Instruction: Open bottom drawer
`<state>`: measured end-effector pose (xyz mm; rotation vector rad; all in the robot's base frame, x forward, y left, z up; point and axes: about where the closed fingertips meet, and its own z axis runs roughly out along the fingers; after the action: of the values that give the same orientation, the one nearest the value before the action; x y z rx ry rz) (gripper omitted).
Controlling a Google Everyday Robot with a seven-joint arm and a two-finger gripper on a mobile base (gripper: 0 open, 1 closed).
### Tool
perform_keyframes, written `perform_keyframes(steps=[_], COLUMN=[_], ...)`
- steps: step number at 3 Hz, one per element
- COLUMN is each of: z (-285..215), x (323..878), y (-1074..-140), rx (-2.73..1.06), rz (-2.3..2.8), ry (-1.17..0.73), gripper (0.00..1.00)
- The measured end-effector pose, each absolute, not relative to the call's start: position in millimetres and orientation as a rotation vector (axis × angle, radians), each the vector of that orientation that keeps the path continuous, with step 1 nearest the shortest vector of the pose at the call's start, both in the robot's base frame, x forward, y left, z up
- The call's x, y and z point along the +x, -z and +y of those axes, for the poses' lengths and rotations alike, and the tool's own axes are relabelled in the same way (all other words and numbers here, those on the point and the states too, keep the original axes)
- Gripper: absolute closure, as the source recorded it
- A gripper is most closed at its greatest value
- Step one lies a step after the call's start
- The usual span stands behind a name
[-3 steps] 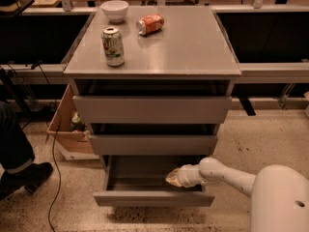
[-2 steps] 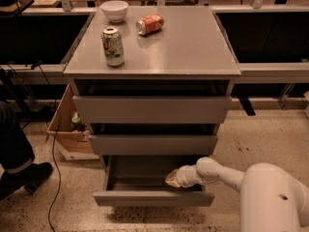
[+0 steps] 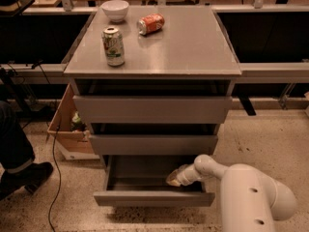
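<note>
The bottom drawer (image 3: 153,197) of the grey cabinet (image 3: 153,108) stands pulled out, showing its smooth grey tray (image 3: 140,174). Its flat front sits well forward of the two drawer fronts above. My gripper (image 3: 174,179) reaches from the lower right into the drawer's right side, just behind the front panel. My white arm (image 3: 251,195) fills the lower right corner.
On the cabinet top stand a green-and-white can (image 3: 113,46), a tipped orange can (image 3: 150,23) and a white bowl (image 3: 115,9). A cardboard box (image 3: 70,129) sits on the floor to the left. A person's leg and shoe (image 3: 19,166) are at the far left.
My arm has shifted slightly left in view; the gripper stays inside the bottom drawer, which is out about the same amount.
</note>
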<state>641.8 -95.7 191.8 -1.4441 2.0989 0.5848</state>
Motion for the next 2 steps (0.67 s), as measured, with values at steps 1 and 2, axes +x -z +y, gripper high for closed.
perform_keyframes(steps=[1, 2], z=[-97.4, -93.5], x=[638.1, 621.7], y=[-175.9, -170.6], rx=[-1.403, -1.373], rz=[2.092, 2.076], ry=[-0.72, -0.854], gripper=[1.0, 1.0])
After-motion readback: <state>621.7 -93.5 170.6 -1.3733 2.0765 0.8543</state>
